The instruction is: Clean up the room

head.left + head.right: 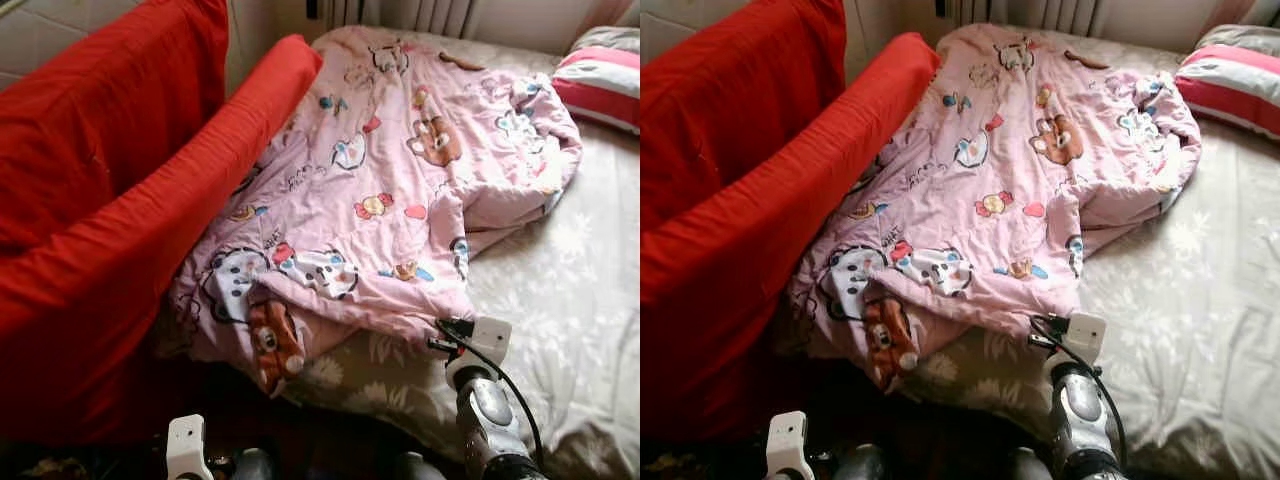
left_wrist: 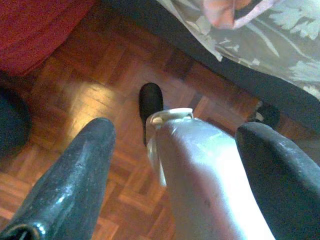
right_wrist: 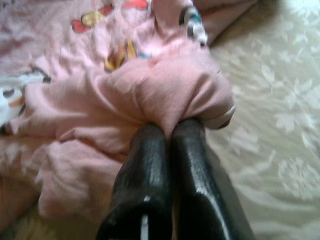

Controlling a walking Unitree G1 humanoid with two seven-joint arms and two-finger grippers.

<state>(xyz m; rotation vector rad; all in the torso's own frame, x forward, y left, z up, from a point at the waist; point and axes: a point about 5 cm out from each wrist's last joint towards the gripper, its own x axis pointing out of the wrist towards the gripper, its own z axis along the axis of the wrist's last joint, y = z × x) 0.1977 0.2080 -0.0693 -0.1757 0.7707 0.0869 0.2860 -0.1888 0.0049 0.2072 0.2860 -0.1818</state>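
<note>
A crumpled pink blanket (image 1: 380,190) with cartoon prints lies across the left part of the bed, its near end hanging off the bed's edge. My right gripper (image 3: 170,127) is at the blanket's near right corner, shut on a bunched fold of the pink cloth (image 3: 165,95). The right arm (image 1: 478,395) rises from below over the grey flowered sheet (image 1: 570,300). My left gripper (image 2: 177,127) hangs low over the floor with its black fingers (image 2: 75,170) spread wide, holding nothing. Its white wrist (image 1: 185,445) sits at the bottom left.
A big red sofa (image 1: 100,200) stands tight against the bed's left side. A pink and white striped pillow (image 1: 600,80) lies at the far right. The floor is brown parquet (image 2: 100,100) with a small black thing (image 2: 150,102) on it.
</note>
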